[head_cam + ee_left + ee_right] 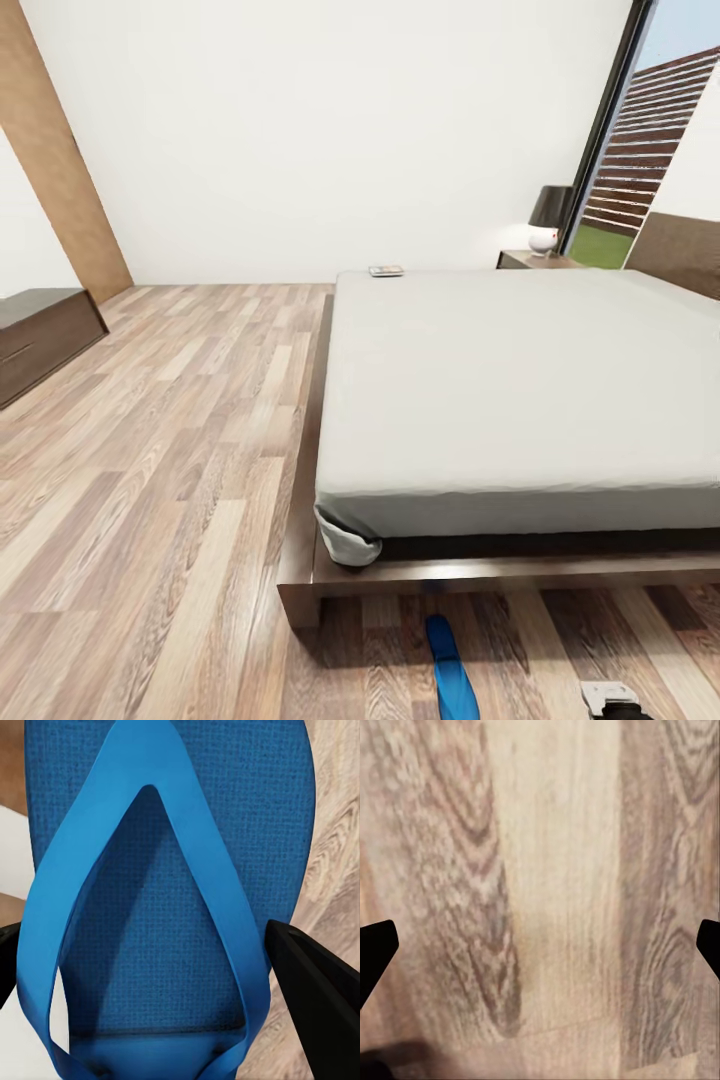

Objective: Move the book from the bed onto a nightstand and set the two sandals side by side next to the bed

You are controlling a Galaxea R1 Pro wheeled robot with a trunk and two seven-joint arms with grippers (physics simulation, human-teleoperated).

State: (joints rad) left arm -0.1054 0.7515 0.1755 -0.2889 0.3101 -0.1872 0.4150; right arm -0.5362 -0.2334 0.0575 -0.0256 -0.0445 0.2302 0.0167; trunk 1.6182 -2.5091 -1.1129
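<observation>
Plank floor [150,480] lies under me; my left gripper [180,967] clamps a blue sandal [172,870] near the bed [520,390] foot, my right gripper [540,945] gapes over bare wood. Farther off, the book [385,271] sits on the mattress's far corner, the nightstand [535,260] beyond.

Bright blue sandal [172,870], grey mattress [520,390]

Sandal [452,672] in left gripper before bed [520,390]; book [385,271] at far corner.
</observation>
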